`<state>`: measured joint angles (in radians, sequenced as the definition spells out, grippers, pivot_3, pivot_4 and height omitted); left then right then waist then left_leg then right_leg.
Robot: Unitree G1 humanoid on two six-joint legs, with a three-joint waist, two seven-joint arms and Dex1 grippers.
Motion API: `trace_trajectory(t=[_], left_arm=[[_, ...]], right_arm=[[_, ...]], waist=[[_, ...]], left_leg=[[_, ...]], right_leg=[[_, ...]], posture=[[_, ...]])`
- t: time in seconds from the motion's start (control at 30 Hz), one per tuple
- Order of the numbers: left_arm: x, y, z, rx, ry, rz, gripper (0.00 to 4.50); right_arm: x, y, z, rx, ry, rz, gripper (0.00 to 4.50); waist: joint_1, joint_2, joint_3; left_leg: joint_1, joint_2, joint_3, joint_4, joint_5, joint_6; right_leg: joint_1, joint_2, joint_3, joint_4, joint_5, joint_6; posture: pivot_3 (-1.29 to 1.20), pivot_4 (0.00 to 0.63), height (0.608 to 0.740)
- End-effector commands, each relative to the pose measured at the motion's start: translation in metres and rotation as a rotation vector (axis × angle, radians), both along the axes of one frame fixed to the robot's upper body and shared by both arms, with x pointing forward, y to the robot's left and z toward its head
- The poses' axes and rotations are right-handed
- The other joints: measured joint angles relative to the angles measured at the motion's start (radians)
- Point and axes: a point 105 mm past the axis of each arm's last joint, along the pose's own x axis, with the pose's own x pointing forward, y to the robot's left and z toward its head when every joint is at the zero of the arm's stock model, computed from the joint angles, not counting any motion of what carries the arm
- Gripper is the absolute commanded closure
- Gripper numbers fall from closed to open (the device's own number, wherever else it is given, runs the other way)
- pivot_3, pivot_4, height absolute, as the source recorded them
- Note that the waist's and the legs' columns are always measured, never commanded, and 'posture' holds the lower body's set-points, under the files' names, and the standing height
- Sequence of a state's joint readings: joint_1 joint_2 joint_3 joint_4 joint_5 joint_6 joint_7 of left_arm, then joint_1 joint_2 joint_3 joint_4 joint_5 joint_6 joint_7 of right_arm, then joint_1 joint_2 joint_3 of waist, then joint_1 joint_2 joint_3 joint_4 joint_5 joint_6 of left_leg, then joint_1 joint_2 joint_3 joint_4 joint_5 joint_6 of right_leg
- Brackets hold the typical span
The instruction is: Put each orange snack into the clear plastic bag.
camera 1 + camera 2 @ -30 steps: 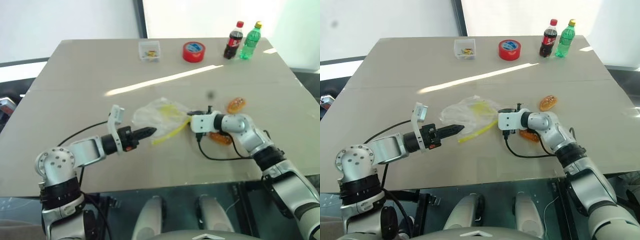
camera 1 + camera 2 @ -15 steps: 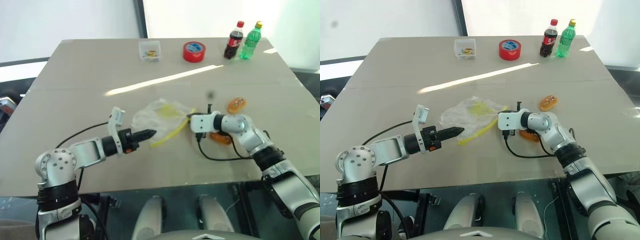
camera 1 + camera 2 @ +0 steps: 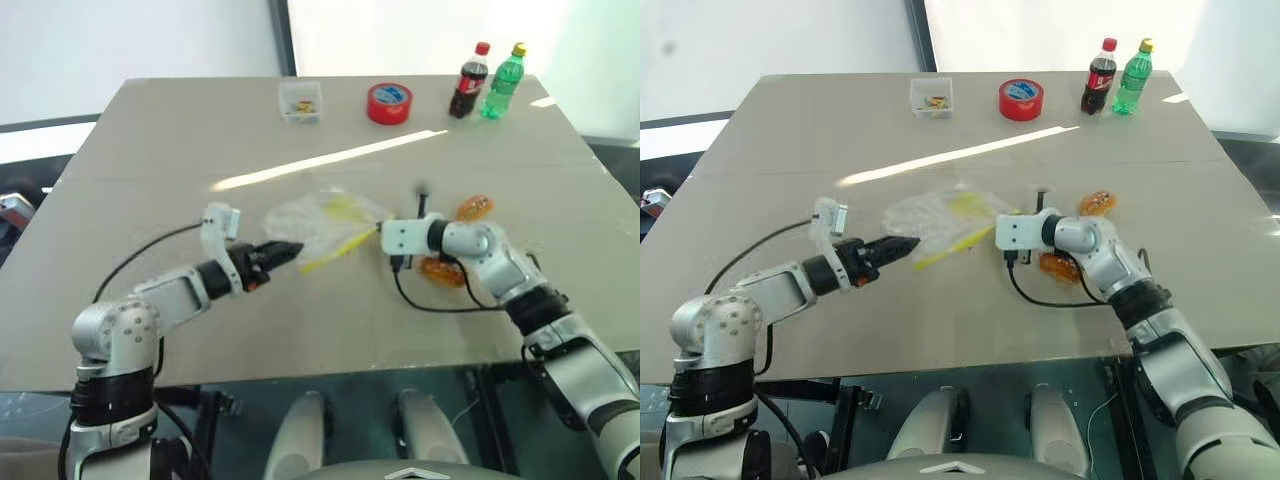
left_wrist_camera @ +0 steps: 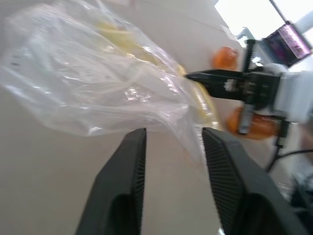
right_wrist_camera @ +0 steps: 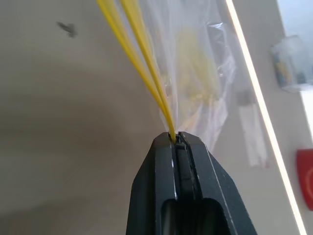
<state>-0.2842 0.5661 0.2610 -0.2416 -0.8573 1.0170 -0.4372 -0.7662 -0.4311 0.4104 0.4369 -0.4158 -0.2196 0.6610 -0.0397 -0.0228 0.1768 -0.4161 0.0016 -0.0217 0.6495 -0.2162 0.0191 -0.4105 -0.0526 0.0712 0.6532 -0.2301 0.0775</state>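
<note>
Two orange snacks lie on the table [image 3: 790, 150] by the right arm: one [image 3: 1099, 202] just beyond the forearm, the other [image 3: 1058, 266] on the near side, partly under the arm & its cable. Both are outside the clear plastic bag [image 3: 930, 215], which sits near the table's centre, crinkled, w/ its yellow strip [image 5: 142, 63] running toward the right gripper [image 5: 175, 139]. Right gripper is clamped tight on the end of that strip, fingers pressed together, the strip rising out from between the tips; the bag hangs off it, partly lifted at that edge. Left gripper [image 4: 171, 142] has its fingers spread apart, grasping nothing, tips just at the bag's near left edge w/ plastic film lying in front of the gap. Far side of the table: small clear box [image 3: 932, 96], red tape roll [image 3: 1022, 99], cola bottle [image 3: 1099, 76] & green bottle [image 3: 1130, 76] standing side by side.
</note>
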Motion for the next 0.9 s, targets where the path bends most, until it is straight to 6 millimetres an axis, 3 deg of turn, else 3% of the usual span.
trace_trajectory(t=[0.03,0.23,0.43,0.67,0.9], left_arm=[[0.016,-0.006,0.03,0.162,-0.274,0.046,2.36],[0.016,-0.039,0.048,0.527,-0.613,-0.073,2.36],[0.015,-0.057,0.04,0.833,-0.792,-0.195,2.36],[0.03,-0.052,0.031,0.904,-0.746,-0.114,2.36],[0.036,-0.053,0.028,0.966,-0.777,-0.142,2.36]], right_arm=[[0.018,-0.008,0.044,0.03,-0.16,-0.077,4.5],[0.028,-0.012,0.051,0.055,-0.168,-0.181,4.5],[0.029,-0.002,0.053,0.028,-0.192,-0.227,4.5],[0.027,0.007,0.062,0.028,-0.209,-0.239,4.5],[0.024,0.013,0.067,0.046,-0.211,-0.231,4.5]], waist=[[0.001,0.0,0.0],[0.005,0.0,0.0],[0.0,0.0,0.0],[-0.001,0.0,0.0],[-0.001,0.0,0.0]], left_leg=[[0.0,0.0,0.0,-0.001,0.0,-0.001],[-0.002,0.0,0.0,-0.01,0.002,-0.004],[-0.002,0.0,0.001,-0.016,0.002,-0.003],[-0.003,0.0,0.001,-0.014,0.0,0.0],[-0.003,0.0,0.0,-0.014,0.0,0.0]], right_leg=[[0.0,0.0,0.0,-0.001,-0.001,-0.002],[-0.001,0.0,-0.001,-0.01,0.001,0.0],[-0.003,0.0,-0.001,-0.013,0.0,-0.001],[-0.004,0.001,-0.001,-0.011,0.0,-0.001],[-0.004,0.001,-0.002,-0.01,0.0,-0.001]], posture=[[0.0,0.15,0.74],[0.0,0.15,0.74],[0.0,0.15,0.74],[0.0,0.15,0.74],[0.0,0.15,0.74]])
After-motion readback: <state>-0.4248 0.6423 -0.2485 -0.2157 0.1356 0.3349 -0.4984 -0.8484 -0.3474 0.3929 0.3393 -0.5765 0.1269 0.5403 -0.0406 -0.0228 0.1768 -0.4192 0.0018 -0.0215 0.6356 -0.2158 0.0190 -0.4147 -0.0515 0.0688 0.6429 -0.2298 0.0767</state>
